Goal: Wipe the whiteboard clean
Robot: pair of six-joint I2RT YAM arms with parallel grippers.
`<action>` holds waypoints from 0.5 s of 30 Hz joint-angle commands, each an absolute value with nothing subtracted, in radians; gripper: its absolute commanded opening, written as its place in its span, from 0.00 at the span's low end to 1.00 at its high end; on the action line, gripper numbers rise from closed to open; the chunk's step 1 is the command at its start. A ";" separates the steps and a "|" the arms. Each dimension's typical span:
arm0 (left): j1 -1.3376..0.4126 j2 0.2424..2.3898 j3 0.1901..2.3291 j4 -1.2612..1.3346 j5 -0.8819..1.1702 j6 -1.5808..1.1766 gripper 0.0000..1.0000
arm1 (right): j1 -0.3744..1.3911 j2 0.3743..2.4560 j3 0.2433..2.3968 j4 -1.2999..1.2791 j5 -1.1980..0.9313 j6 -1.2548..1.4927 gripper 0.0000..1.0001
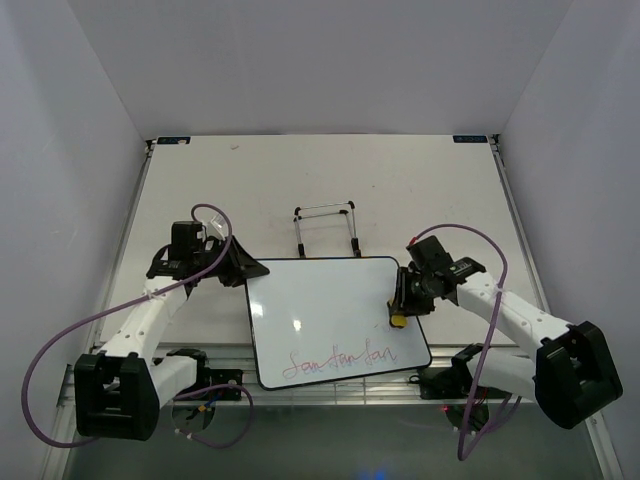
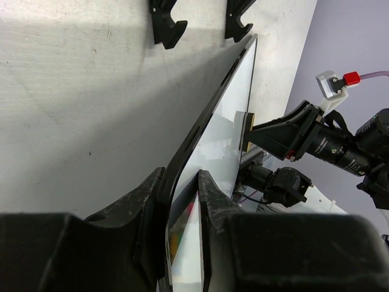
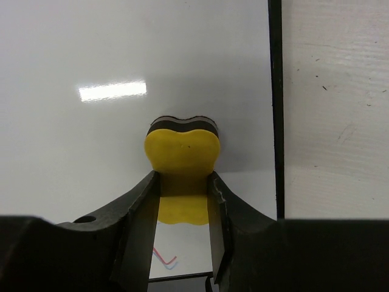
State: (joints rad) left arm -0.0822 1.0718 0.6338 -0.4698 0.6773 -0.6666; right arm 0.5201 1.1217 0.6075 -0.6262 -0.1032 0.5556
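Right hand (image 3: 182, 182) pinches the yellow eraser (image 3: 181, 149) on the whiteboard (image 1: 330, 300), which is tilted up off the tabletop (image 1: 250, 180), its corner clamped by my left hand (image 2: 180, 182). I should press flat and sweep toward the red writing (image 1: 340, 358).

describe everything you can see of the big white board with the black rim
The large rectangular whiteboard has a glossy white face, thin black rim and rounded corners, and sits slightly skewed. Red cursive scribble runs along its near edge; the rest looks clean. The left gripper clamps its far-left edge; the right gripper presses a small yellow eraser block against its face by the right rim.
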 commanded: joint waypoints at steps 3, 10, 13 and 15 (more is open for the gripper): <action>-0.032 1.075 0.647 -0.465 0.460 -0.561 0.00 | 0.520 1.238 0.624 -0.695 -0.112 0.457 0.28; 0.049 1.085 0.641 -0.439 0.462 -0.565 0.00 | 0.520 1.276 0.669 -0.686 -0.121 0.400 0.27; 0.049 1.098 0.629 -0.416 0.515 -0.554 0.00 | 0.525 1.204 0.605 -0.614 -0.199 0.391 0.26; 0.049 1.103 0.624 -0.413 0.535 -0.554 0.00 | 0.563 1.140 0.566 -0.483 -0.314 0.446 0.25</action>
